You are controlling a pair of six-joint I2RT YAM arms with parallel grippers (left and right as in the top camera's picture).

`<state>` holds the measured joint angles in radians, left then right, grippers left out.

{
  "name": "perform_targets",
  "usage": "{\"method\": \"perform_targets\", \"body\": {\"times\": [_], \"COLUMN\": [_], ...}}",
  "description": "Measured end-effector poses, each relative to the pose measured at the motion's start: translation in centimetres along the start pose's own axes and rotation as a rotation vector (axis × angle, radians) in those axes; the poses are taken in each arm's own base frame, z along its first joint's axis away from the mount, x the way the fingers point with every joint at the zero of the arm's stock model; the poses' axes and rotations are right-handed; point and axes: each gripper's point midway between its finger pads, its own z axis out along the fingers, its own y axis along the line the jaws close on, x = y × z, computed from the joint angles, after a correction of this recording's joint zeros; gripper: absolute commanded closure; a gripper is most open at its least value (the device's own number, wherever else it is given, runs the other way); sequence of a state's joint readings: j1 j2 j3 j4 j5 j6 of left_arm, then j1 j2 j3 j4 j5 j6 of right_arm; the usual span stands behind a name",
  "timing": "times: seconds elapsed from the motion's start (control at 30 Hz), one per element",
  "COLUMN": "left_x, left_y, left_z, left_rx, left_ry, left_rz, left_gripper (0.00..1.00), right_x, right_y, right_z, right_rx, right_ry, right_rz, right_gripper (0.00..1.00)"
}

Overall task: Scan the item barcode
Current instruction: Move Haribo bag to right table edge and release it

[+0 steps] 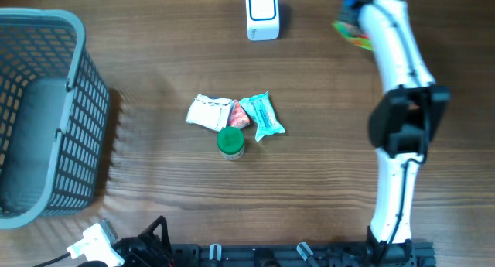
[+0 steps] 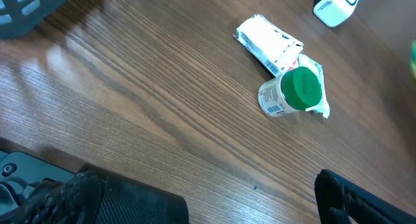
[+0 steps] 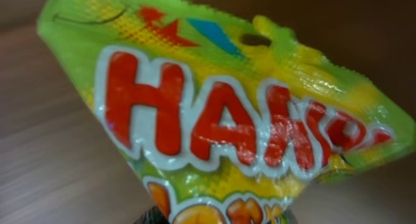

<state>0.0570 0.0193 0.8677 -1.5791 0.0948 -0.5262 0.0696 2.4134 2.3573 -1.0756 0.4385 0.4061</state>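
My right gripper (image 3: pixel 214 217) is shut on a green and yellow candy bag (image 3: pixel 221 113) with big red letters, which fills the right wrist view. From overhead the candy bag (image 1: pixel 352 31) hangs at the far right of the table, to the right of the white barcode scanner (image 1: pixel 263 15). Only the printed front of the bag shows, and no barcode is visible. My left gripper (image 2: pixel 250 204) stands open and empty at the near edge of the table, well short of the pile of items.
A white packet (image 1: pixel 209 112), a pink packet (image 1: pixel 240 118), a teal packet (image 1: pixel 263 116) and a green-capped bottle (image 1: pixel 230 143) lie together mid-table. A grey mesh basket (image 1: pixel 77 35) stands at the left. The scanner (image 2: pixel 335 4) shows at the top right of the left wrist view.
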Motion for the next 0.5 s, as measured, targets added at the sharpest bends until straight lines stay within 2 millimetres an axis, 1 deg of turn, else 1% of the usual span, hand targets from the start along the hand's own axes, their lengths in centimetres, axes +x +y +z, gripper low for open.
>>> {"method": "perform_targets", "body": {"times": [0.1,0.13,0.2,0.27,0.3,0.33,0.4,0.43,0.47,0.5], "left_x": [0.0,0.0,0.0,0.0,0.0,0.0,0.0,0.0,0.0,0.0], "left_y": [0.0,0.0,0.0,0.0,0.0,0.0,0.0,0.0,0.0,0.0], "left_z": [0.0,0.0,0.0,0.0,0.0,0.0,0.0,0.0,0.0,0.0], "left_rx": [0.000,0.000,0.000,0.000,0.000,0.000,0.000,0.000,0.000,0.000], "left_ry": [0.000,0.000,0.000,0.000,0.000,0.000,0.000,0.000,0.000,0.000], "left_rz": [0.000,0.000,0.000,0.000,0.000,0.000,0.000,0.000,0.000,0.000], "left_gripper": [0.00,0.00,0.00,0.00,0.00,0.00,0.00,0.00,0.00,0.00], "right_x": [-0.6,-0.9,-0.6,0.4,1.3,2.8,6.0,7.1,8.0,8.1], "right_y": [-10.2,-15.8,-21.6,-25.7,-27.5,-29.5,-31.7,-32.2,-32.9,-33.3], "right_z": [3.2,4.7,6.4,8.2,9.3,10.8,13.3,13.9,14.5,14.7], "right_rx": [0.140,0.195,0.243,0.250,0.246,0.244,0.222,0.218,0.210,0.202], "right_ry": [0.078,0.098,0.121,0.143,0.161,0.188,0.243,0.262,0.275,0.271], "right_rz": [0.149,0.247,0.344,0.412,0.443,0.480,0.535,0.548,0.561,0.566], "right_gripper": [0.95,0.95,0.95,0.95,0.95,0.95,0.95,0.95,0.73,0.43]}}
